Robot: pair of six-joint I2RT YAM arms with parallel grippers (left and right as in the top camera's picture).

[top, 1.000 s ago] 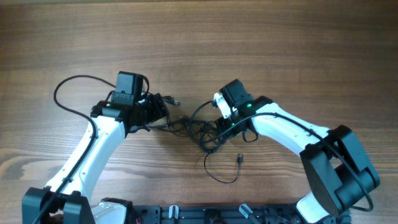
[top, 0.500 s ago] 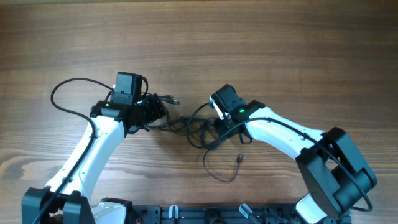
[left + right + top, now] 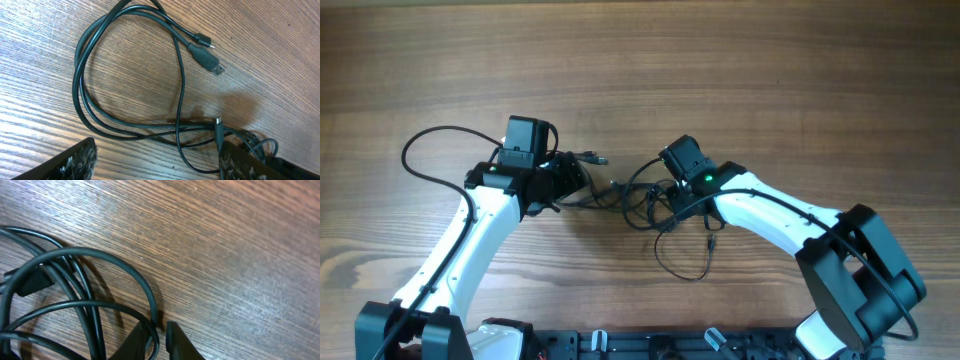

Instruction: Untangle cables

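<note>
The thin dark grey-black cables (image 3: pixel 638 200) lie in a tangle on the brown wooden bench (image 3: pixel 770 80), between the two arms. The left gripper (image 3: pixel 157 162) is wide open over their loops and holds nothing. The right gripper (image 3: pixel 159 337) is almost closed, closing around cable strands.
</note>
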